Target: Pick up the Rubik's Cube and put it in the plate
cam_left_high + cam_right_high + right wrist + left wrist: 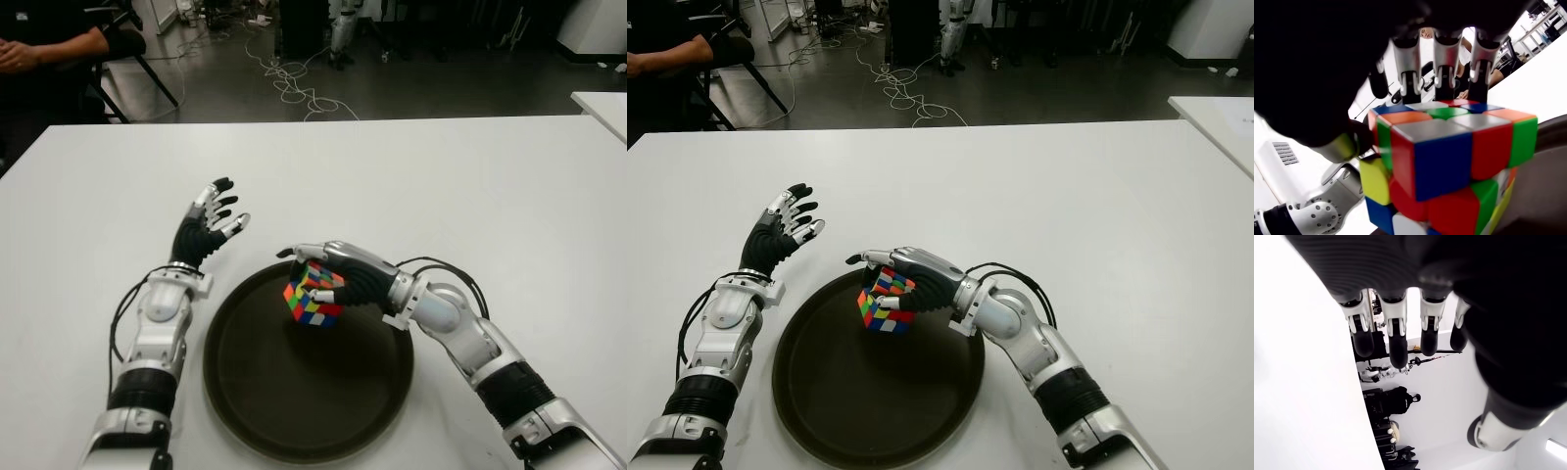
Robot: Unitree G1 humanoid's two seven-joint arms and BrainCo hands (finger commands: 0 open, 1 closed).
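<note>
The multicoloured Rubik's Cube [313, 297] is over the far part of the dark round plate [294, 431], in front of me on the white table. My right hand [310, 273] is shut on it, fingers curled over its top and thumb on the near side. The right wrist view shows the cube [1449, 161] close up, with the fingers [1442, 58] beyond its top face. Whether the cube touches the plate I cannot tell. My left hand [211, 227] is raised left of the plate, fingers spread and holding nothing.
The white table [470, 186] stretches far and wide around the plate. A person's arm [49, 49] shows at the back left beside a chair. Cables [294, 88] lie on the floor beyond. Another white table corner [602, 103] is at the right.
</note>
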